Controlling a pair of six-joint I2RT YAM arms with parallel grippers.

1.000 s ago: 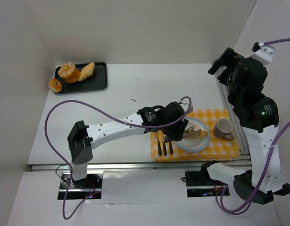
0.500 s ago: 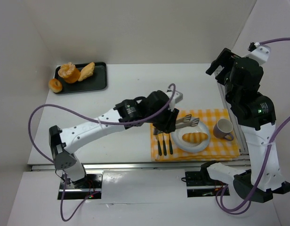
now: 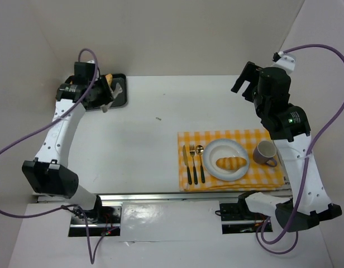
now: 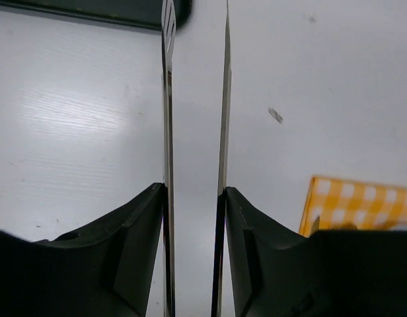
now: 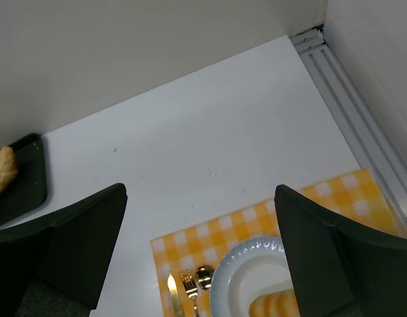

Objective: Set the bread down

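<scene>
A golden bread roll [image 3: 232, 163] lies on the white plate [image 3: 212, 151] on the yellow checked placemat [image 3: 272, 173]; it also shows in the right wrist view [image 5: 276, 305]. My left gripper [image 3: 105, 96] is shut on metal tongs [image 3: 115, 92] over the black tray [image 3: 122, 101] at the far left. In the left wrist view the tongs [image 4: 167, 99] run straight out from the gripper [image 4: 193, 198], arms apart and empty, tips at the tray's edge [image 4: 124, 10]. My right gripper [image 3: 247, 84] is open and empty, high above the table [image 5: 200, 244].
A piece of bread [image 3: 109, 78] shows on the tray, the rest hidden by my left arm; it also shows in the right wrist view [image 5: 2, 170]. A knife [image 3: 184, 162], fork [image 3: 192, 162] and spoon [image 3: 200, 162] lie left of the plate. A mug [image 3: 265, 152] stands to its right.
My left arm swung from the plate across the table to the black tray, tongs still in hand. The bread roll stayed on the plate. The right arm shifted a little.
</scene>
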